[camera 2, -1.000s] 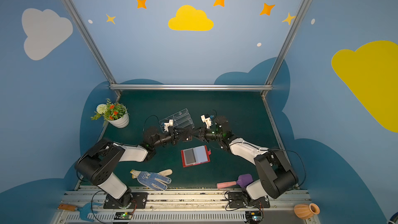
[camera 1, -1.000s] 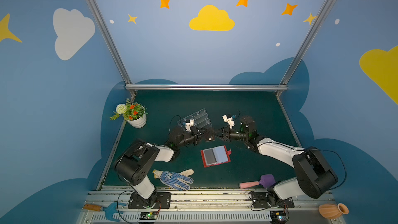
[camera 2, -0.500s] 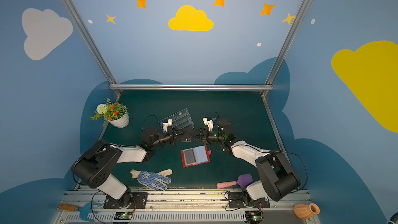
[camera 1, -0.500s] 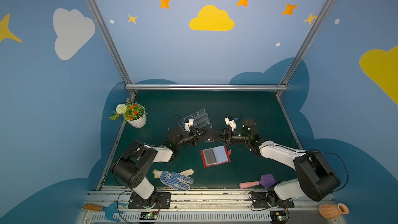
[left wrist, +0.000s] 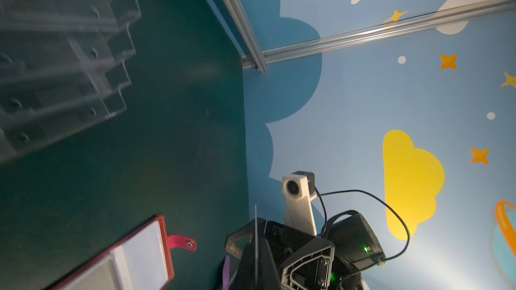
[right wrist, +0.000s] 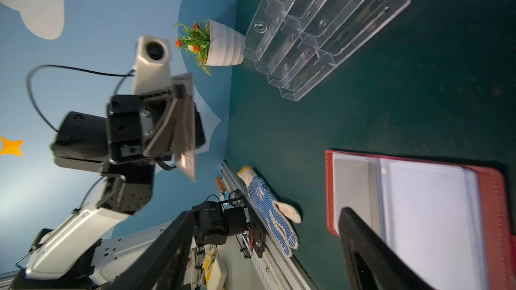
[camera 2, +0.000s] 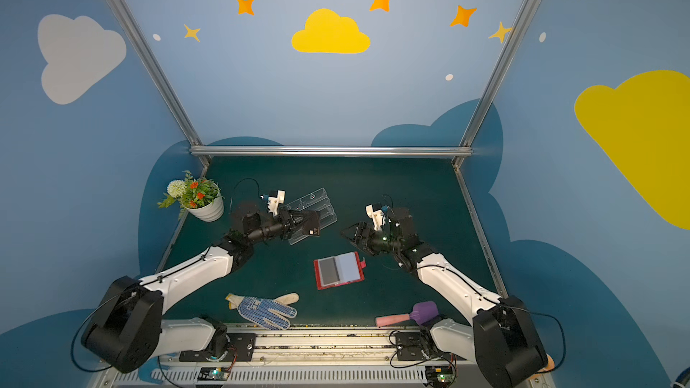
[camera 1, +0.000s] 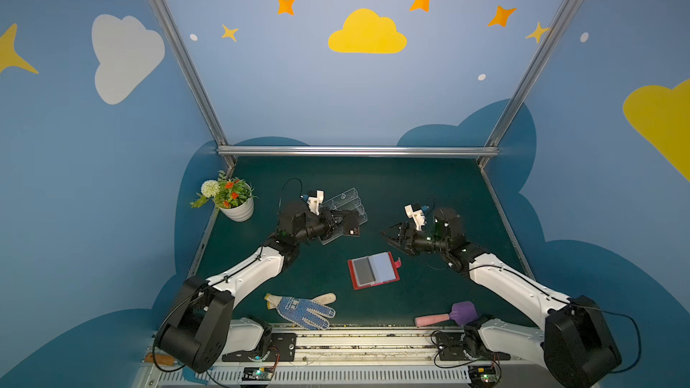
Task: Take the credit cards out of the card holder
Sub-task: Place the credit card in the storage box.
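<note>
The card holder (camera 1: 373,270) is a red wallet lying open on the green table in both top views, with pale sleeves up and its strap to the right (camera 2: 339,269). My left gripper (camera 1: 345,223) is shut on one dark credit card (camera 1: 352,226), held in the air over the near end of the clear stand. In the left wrist view the card (left wrist: 255,232) shows edge-on as a thin line. My right gripper (camera 1: 388,237) stands open and empty to the right of the card, above the table. In the right wrist view its fingers (right wrist: 368,249) frame the glove (right wrist: 418,218).
A clear acrylic tiered stand (camera 1: 345,199) lies at the back middle. A white flower pot (camera 1: 237,209) stands at the back left. A blue-dotted glove (camera 1: 302,309) and a purple scoop with a pink handle (camera 1: 448,316) lie near the front edge.
Both grippers were together at the card a second ago. My right gripper has opened and drawn back to the right. My left gripper has kept the card and moved left toward the stand.
</note>
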`<state>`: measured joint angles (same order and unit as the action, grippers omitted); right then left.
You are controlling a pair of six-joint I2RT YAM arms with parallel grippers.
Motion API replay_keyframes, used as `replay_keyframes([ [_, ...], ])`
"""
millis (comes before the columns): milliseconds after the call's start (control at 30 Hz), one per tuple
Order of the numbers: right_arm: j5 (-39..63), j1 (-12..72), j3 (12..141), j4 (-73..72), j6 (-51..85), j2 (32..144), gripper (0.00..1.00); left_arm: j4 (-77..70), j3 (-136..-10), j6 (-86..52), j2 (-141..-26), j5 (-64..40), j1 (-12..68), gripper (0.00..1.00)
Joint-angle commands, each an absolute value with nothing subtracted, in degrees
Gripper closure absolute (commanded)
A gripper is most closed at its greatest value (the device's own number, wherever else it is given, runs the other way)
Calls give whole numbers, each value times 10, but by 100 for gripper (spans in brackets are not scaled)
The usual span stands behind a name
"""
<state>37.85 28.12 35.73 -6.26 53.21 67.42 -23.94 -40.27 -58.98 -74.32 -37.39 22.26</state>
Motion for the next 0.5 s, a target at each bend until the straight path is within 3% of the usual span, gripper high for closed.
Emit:
replay_keyframes([
  [0, 360, 278, 381, 7, 487, 657, 20, -41, -475, -422, -721, -383, 197, 96],
  [200, 361, 279, 423, 70, 434, 661, 21, 70, -578, -267, -741, -392, 143, 96],
  [467, 388, 280, 482, 125, 377, 692, 20, 262, -750, 15, -808, -360, 140, 96],
])
